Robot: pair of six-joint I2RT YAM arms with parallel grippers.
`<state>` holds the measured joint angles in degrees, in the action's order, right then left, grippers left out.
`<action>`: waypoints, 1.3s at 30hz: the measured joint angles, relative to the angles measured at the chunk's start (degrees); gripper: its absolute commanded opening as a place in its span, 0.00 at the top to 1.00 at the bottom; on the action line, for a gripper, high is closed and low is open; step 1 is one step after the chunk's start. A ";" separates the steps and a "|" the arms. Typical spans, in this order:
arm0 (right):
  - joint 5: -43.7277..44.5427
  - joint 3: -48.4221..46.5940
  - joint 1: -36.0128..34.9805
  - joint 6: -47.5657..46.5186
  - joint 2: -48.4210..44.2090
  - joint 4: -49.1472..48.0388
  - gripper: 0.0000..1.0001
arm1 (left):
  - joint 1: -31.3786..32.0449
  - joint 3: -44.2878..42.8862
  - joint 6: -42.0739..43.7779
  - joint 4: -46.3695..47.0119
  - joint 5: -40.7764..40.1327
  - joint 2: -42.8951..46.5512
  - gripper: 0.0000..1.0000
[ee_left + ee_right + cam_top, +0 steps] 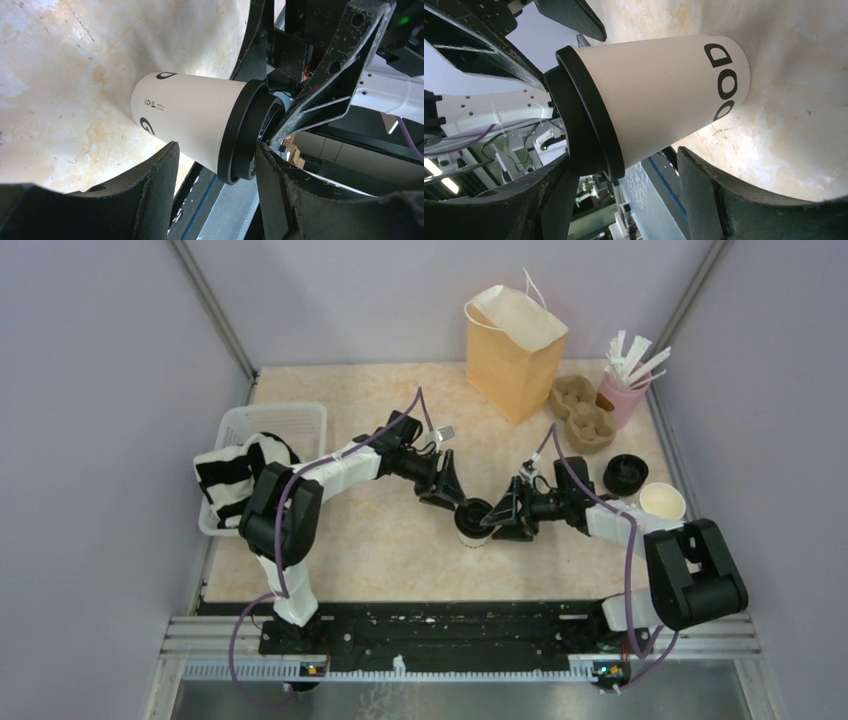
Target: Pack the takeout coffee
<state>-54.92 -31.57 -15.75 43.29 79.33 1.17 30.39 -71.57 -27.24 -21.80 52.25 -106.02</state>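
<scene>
One takeout coffee cup, white paper with a black lid, stands upright on the table's middle. My left gripper reaches it from the far left and my right gripper from the right. In the left wrist view the cup lies between the part-open fingers of the left gripper, its lid against one finger. In the right wrist view the cup sits between the open fingers of the right gripper, with the lid touching one finger.
A brown paper bag stands open at the back. Right of it are a cardboard cup carrier and a pink cup with straws. A loose black lid and a lidless white cup sit at right. A white basket holds a striped cloth at left.
</scene>
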 measured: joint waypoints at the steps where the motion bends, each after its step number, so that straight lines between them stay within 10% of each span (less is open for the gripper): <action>1: -0.42 0.22 0.02 0.15 0.26 -0.57 0.32 | -0.13 1.07 -0.11 1.09 0.44 0.44 0.40; 24: -5.31 4.11 1.36 0.98 4.20 -12.44 0.32 | -1.14 20.26 -7.82 24.72 5.20 6.49 0.47; 39: -0.13 -0.59 1.97 -3.26 -0.39 3.37 0.15 | -0.72 14.75 -1.16 9.88 0.35 7.76 0.10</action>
<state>-55.05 -32.16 -13.78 40.03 78.94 4.54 29.67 -56.82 -28.40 -11.92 52.60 -98.26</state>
